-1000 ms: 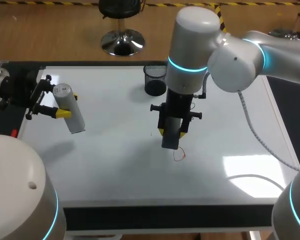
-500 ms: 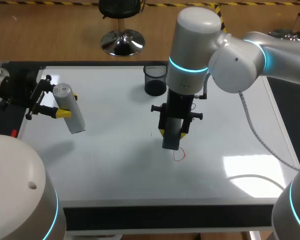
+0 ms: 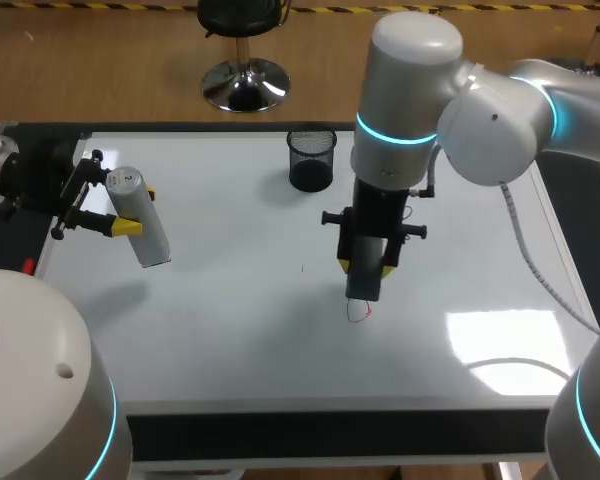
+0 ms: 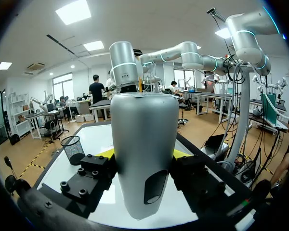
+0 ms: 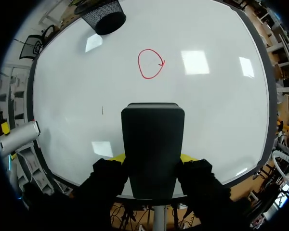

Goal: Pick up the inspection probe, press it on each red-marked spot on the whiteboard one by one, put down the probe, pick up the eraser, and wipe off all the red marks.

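The inspection probe (image 3: pixel 140 216), a silver cylinder, is held off the whiteboard's (image 3: pixel 230 320) left edge, and my left gripper (image 3: pixel 130 210) is shut on it. In the left wrist view the probe (image 4: pixel 142 144) stands upright between the fingers of that gripper (image 4: pixel 143 161). My right gripper (image 3: pixel 368 262) is shut on the black eraser (image 3: pixel 364 280) over the middle of the board. The eraser's lower end hangs just above a small red mark (image 3: pixel 358 311). In the right wrist view the eraser (image 5: pixel 153 144) fills the right gripper (image 5: pixel 153 161), and the red circle (image 5: pixel 150 63) lies ahead of it.
A black mesh cup (image 3: pixel 311 160) stands at the back of the board, also seen as the cup (image 5: pixel 106 17) beyond the red circle. A tiny dark stroke (image 5: pixel 102 110) lies on the board beside the eraser. A grey cable (image 3: pixel 525 255) hangs from the right arm.
My right arm has shifted to the right with the eraser, bringing its lower end over the red mark. The left arm and the probe have kept still.
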Tool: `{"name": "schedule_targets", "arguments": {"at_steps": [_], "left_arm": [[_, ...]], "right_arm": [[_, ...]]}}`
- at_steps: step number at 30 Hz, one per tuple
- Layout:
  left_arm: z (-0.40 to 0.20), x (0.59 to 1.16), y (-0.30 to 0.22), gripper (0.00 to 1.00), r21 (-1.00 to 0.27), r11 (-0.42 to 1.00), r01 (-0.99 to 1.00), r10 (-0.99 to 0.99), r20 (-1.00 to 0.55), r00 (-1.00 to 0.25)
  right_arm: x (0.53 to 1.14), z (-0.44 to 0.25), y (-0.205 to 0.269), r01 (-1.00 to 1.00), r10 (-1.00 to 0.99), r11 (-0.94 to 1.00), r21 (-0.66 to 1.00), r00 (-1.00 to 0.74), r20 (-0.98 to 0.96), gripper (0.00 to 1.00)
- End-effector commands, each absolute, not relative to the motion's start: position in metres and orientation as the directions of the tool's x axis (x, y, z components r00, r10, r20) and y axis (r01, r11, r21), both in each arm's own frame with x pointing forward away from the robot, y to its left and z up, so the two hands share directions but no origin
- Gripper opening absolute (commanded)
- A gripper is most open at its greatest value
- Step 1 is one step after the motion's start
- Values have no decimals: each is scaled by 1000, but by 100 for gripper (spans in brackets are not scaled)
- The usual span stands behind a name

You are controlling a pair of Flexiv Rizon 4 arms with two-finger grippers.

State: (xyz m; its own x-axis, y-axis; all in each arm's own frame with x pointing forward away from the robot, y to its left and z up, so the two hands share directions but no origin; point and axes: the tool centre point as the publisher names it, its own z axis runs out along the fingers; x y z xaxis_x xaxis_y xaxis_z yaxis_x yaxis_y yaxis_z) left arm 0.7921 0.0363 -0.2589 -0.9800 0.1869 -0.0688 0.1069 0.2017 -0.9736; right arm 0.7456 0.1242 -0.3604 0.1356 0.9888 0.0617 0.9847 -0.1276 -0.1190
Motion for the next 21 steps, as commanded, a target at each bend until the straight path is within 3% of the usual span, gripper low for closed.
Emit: {"name": "schedule_targets", "arguments": {"at_steps": [1,21], "left_arm": [[-257,791,36,0,-973,203,110,185,-72,-980],[-257,791,36,0,-973,203,110,185,-72,-980]], "right_arm": [[740,-352,105,985,988,-128,-115,137,69,0],[731,-345,20,990,988,-89,-109,102,115,0]]}}
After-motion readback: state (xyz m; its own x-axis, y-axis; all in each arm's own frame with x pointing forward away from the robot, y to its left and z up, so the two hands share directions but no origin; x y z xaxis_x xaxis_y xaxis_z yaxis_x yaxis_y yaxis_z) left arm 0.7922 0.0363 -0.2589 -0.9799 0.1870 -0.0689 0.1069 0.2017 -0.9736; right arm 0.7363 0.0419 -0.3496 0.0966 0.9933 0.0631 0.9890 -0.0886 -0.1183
